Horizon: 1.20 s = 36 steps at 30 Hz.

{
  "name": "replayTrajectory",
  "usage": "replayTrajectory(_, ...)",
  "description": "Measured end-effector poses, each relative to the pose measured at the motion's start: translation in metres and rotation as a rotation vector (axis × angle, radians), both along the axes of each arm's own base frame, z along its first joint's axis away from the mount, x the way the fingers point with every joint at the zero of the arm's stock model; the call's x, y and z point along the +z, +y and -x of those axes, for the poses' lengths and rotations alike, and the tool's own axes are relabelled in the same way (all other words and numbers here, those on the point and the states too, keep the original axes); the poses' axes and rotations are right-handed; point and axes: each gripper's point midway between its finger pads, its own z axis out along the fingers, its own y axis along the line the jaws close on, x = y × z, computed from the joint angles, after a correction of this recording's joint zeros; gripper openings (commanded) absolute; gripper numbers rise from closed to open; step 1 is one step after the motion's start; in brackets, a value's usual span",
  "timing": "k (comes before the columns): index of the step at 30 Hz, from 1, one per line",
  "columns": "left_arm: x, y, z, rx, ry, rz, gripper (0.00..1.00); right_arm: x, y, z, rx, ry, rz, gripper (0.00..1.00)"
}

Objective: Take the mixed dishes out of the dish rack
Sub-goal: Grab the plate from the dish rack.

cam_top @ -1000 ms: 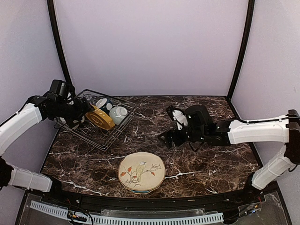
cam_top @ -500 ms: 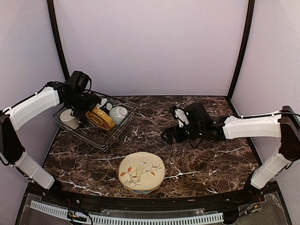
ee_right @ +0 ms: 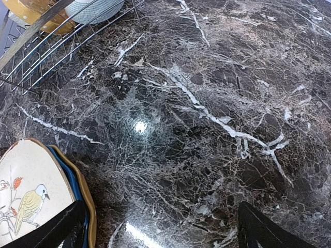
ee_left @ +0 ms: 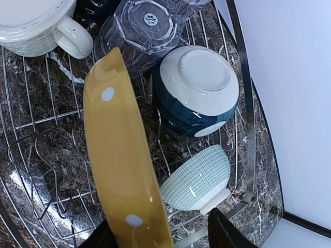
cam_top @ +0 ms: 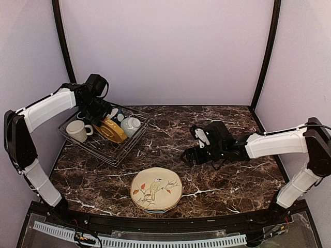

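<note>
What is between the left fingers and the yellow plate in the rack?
Nothing visible. The yellow plate stands on edge between the left fingers, with no dish in the gaps. A ribbed bowl sits close on one side, just beyond that fingertip, so it may get nudged.

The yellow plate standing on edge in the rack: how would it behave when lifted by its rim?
The yellow plate looks glazed and rigid, so it is probably slippery and breakable. Standing on edge in the dish rack, it may tip toward the blue cup once freed.
</note>
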Motion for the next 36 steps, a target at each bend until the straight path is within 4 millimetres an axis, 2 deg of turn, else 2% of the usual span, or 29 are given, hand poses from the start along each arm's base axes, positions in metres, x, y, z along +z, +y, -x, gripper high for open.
replayTrajectory(8, -0.017, 0.0, -0.001, 0.021, 0.071, -0.014, 0.4, -0.004, -0.001, 0.001, -0.008, 0.002, -0.011, 0.99)
replayTrajectory(10, -0.016, 0.0, -0.001, 0.022, 0.078, -0.017, 0.37, -0.006, -0.002, 0.002, -0.008, 0.003, -0.01, 0.99)
replayTrajectory(13, -0.011, 0.0, -0.001, 0.024, 0.076, -0.018, 0.24, -0.007, -0.003, 0.002, -0.01, 0.006, -0.009, 0.99)
replayTrajectory(16, -0.01, 0.002, 0.002, 0.06, 0.096, -0.003, 0.22, -0.007, -0.003, 0.002, -0.016, 0.008, -0.016, 0.99)
replayTrajectory(19, -0.009, 0.001, 0.0, 0.058, 0.105, -0.009, 0.15, -0.008, -0.005, 0.005, -0.024, 0.011, -0.026, 0.99)
replayTrajectory(28, -0.006, 0.0, -0.003, 0.056, 0.129, -0.016, 0.09, 0.006, -0.011, 0.007, -0.035, -0.02, -0.052, 0.99)
replayTrajectory(32, -0.003, -0.002, -0.007, 0.052, 0.145, -0.026, 0.02, 0.006, -0.012, 0.008, -0.037, -0.017, -0.053, 0.99)
replayTrajectory(36, 0.005, -0.001, -0.008, 0.045, 0.153, -0.037, 0.01, 0.002, -0.014, 0.009, -0.047, -0.003, -0.053, 0.99)
